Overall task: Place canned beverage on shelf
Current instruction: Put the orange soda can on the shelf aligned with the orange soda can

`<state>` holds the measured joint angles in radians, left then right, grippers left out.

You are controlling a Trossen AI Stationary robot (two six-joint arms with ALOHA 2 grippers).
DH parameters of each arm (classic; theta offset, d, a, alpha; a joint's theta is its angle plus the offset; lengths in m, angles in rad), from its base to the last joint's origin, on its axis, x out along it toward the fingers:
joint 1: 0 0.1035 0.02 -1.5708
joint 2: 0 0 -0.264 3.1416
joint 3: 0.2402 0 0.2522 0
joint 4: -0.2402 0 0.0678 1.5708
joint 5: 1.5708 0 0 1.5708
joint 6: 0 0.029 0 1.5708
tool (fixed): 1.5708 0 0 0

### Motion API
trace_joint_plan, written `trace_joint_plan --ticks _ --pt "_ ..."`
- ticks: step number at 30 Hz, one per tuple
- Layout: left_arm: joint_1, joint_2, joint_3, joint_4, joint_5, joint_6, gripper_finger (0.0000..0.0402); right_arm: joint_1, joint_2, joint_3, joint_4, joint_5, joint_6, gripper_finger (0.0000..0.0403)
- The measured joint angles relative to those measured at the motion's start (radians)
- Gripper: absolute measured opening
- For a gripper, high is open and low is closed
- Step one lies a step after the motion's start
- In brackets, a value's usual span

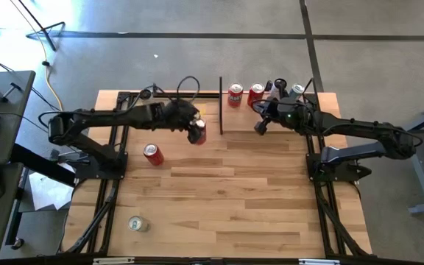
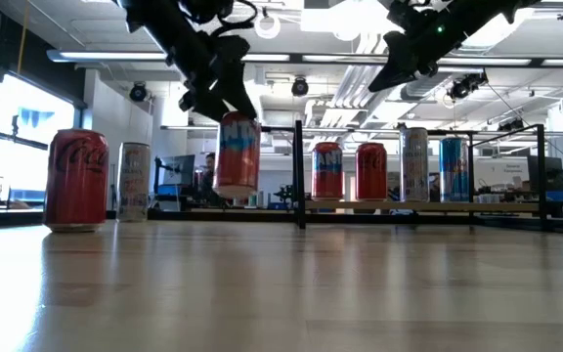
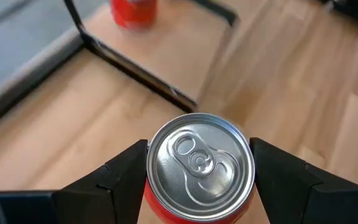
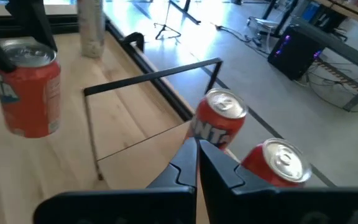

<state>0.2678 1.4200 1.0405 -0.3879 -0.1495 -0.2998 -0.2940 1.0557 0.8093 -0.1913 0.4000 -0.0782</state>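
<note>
A red canned beverage [image 2: 237, 154] hangs above the tabletop with my left gripper [image 1: 196, 126] shut on it, just left of the shelf's black end post [image 1: 221, 103]. The shelf [image 1: 238, 118] is a pale board with thin black posts at the table's far side. Several cans [image 2: 327, 170] stand upright on it. My right gripper [image 1: 260, 126] hovers shut over the shelf and holds nothing. My left gripper pinches the can's upper side wall [image 3: 149, 186], just below the silver lid, between its two fingers [image 3: 126, 171]. The fingers slant down from the table's left. The can stays about upright, lid up, lifted clear of the table.
A red cola can [image 2: 76, 180] and a silver can [image 2: 134, 182] stand on the tabletop to the left; the silver can [image 1: 137, 224] is near the front left. The shelf's black frame [image 4: 151, 74] stands between the held can and the shelved cans [image 4: 219, 121].
</note>
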Motion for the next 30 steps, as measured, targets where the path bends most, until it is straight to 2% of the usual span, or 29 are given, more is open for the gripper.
trace_joint_plan --ticks 3,8,10,19,25,30 --pt "-0.054 0.000 0.000 0.013 -0.035 -0.058 0.0234 0.037 0.000 0.000 0.000 0.015 0.000 0.0000" --pt "-0.125 0.000 0.000 0.171 -0.196 -0.110 0.0234 0.093 0.000 0.000 0.000 0.115 0.014 0.0000" --pt "-0.142 0.000 0.000 0.247 -0.227 -0.116 0.0234 0.108 0.000 0.000 0.000 0.142 0.030 0.0000" --pt "-0.187 0.062 0.012 0.388 -0.227 -0.168 0.0234 0.134 0.000 0.000 -0.013 0.176 0.079 0.0000" --pt "-0.170 0.141 0.119 0.378 -0.226 -0.099 0.0234 0.134 -0.018 0.000 -0.051 0.177 0.096 0.0000" --pt "-0.111 0.232 0.257 0.307 -0.220 -0.014 0.0234 0.134 -0.094 0.000 -0.113 0.213 0.149 0.0000"
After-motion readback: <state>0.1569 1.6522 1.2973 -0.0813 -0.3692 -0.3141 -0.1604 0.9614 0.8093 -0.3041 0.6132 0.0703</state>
